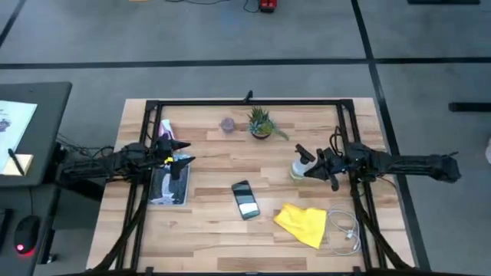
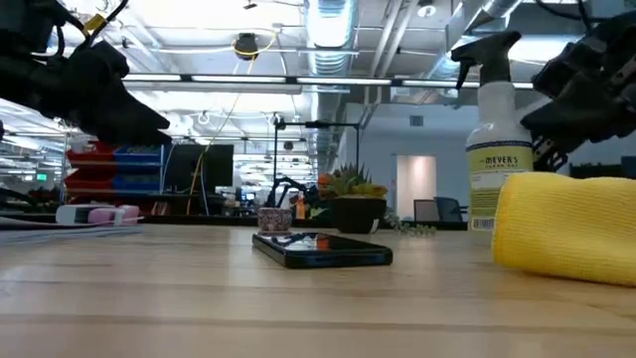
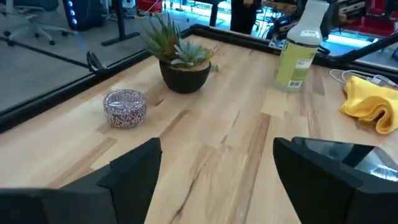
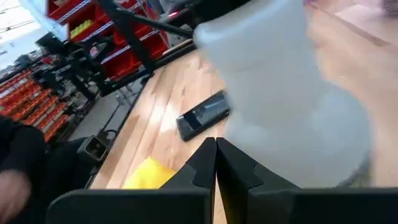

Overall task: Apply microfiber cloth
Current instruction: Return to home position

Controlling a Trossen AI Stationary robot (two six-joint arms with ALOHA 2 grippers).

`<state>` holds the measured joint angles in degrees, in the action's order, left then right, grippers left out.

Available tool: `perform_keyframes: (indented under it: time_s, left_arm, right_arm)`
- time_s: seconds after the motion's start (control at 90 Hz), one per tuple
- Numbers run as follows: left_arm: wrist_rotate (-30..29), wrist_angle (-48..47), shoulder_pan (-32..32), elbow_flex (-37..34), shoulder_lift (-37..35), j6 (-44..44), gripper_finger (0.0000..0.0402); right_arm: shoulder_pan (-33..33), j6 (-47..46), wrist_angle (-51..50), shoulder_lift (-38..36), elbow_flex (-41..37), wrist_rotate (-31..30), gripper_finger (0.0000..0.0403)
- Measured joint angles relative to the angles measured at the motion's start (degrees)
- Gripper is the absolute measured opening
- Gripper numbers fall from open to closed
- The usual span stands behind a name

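A wooden table point(image 1: 215, 230) carried the scene, with a dark arm reaching in from each side; the left arm point(image 1: 92, 165) hung over the table's left part, its gripper point(image 3: 217, 149) released, the two fingers spread wide with nothing between them, above a pale blue-and-white packet point(image 1: 169, 190) lying flat; the right arm point(image 1: 406, 165) reached in from the right, its gripper point(image 4: 216, 144) clenched, fingertips pressed together on nothing, just beside the spray bottle point(image 2: 494, 149). The yellow cloth point(image 1: 301, 224) lay crumpled on the wood in the front right part, free of both grippers, just right of the phone point(image 1: 245, 199) and in front of the bottle; the bottle stood upright, black trigger head on top, and how full it was could not be told; the black phone lay flat, screen up, near the table's middle. Toward the back, a dark pot point(image 3: 185, 74) held a spiky green plant; just beside it sat a small round patterned tin point(image 3: 125, 107), its contents out of sight; a white cable point(image 1: 345, 230) lay coiled just right of the cloth.
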<state>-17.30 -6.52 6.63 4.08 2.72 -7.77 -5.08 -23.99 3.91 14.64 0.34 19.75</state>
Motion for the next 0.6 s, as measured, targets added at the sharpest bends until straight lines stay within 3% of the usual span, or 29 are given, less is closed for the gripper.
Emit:
perform_keyframes:
  time_s: [0.356,0.511,0.6]
  left_arm:
    - [-0.1,0.0,0.0,-0.1,0.0,0.0,0.0287]
    - [0.0,-0.2,0.0,-0.1,0.0,0.0,0.0287]
    - [0.0,0.0,0.0,-0.1,0.0,0.0,0.0287]
  right_arm:
    - [8.8,-3.8,-0.6,-14.1,0.0,-0.2,0.0001]
    - [8.9,10.6,-0.6,-14.5,0.0,0.4,0.0001]
    - [8.8,15.9,-1.1,-14.5,0.0,-4.0,0.0001]
